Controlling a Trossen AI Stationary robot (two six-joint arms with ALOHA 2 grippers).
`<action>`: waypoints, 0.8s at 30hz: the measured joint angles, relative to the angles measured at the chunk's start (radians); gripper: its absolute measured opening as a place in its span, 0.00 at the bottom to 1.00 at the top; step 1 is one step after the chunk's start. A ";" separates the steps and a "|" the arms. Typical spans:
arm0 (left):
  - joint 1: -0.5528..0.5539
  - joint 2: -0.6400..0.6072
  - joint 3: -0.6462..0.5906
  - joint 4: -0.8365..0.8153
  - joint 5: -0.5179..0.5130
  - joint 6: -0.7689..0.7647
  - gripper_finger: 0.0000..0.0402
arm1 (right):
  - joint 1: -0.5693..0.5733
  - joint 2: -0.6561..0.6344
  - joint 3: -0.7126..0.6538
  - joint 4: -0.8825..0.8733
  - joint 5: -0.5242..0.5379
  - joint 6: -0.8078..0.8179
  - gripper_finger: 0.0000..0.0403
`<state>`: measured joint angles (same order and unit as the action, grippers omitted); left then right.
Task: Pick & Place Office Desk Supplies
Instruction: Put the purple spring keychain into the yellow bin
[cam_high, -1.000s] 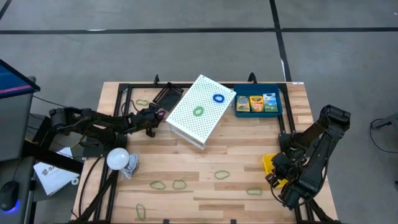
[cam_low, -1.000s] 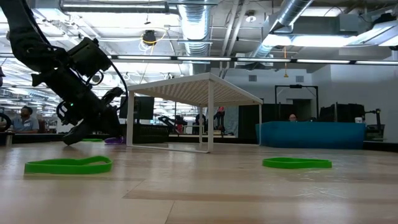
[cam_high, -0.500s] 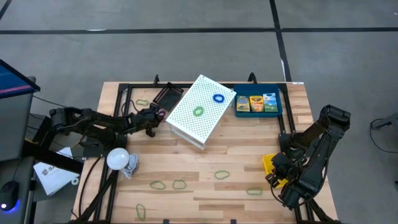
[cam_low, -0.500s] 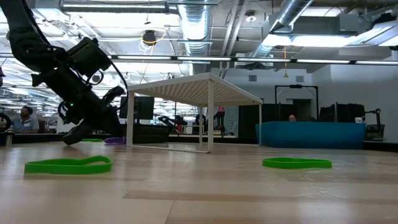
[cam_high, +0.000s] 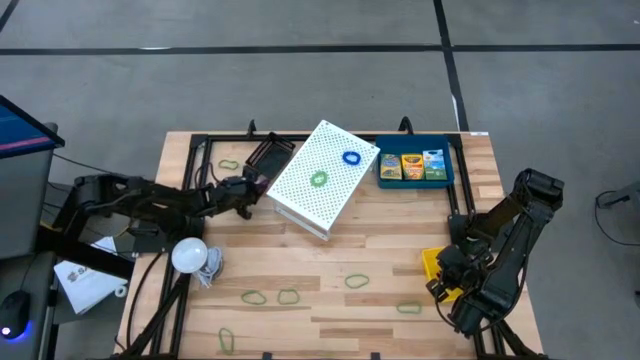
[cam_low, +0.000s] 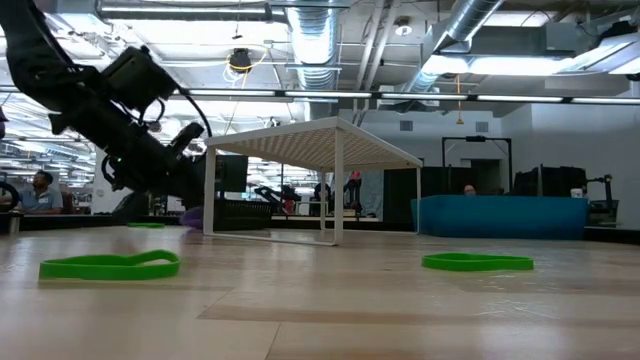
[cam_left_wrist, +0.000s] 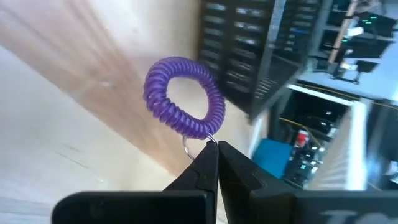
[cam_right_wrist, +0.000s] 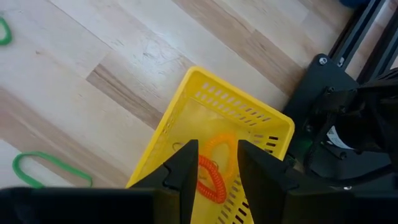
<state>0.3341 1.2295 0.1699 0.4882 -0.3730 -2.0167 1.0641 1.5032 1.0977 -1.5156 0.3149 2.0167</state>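
obstacle: white perforated stand (cam_high: 322, 177) mid-table | free: wood (cam_high: 370, 255) between green loops (cam_high: 357, 282)

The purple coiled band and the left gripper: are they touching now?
Touching. The left wrist view shows the left gripper shut on the small ring of the purple coiled band.

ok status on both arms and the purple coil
Left gripper shut on purple coil's ring, beside white rack. Right gripper open above yellow tray, orange coil inside. Nothing blocking.
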 joint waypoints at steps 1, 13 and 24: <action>-0.003 -0.017 0.000 -0.002 -0.014 0.000 0.00 | 0.000 0.000 0.000 0.002 0.000 0.000 0.27; -0.002 -0.219 0.002 -0.012 -0.100 0.076 0.00 | 0.000 0.000 0.000 0.002 0.007 -0.007 0.27; -0.001 -0.340 0.002 0.055 -0.117 0.189 0.00 | -0.020 0.000 0.000 0.004 0.030 -0.007 0.27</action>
<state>0.3326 0.8899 0.1719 0.5436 -0.4900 -1.8281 1.0446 1.5032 1.0977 -1.5113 0.3453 2.0094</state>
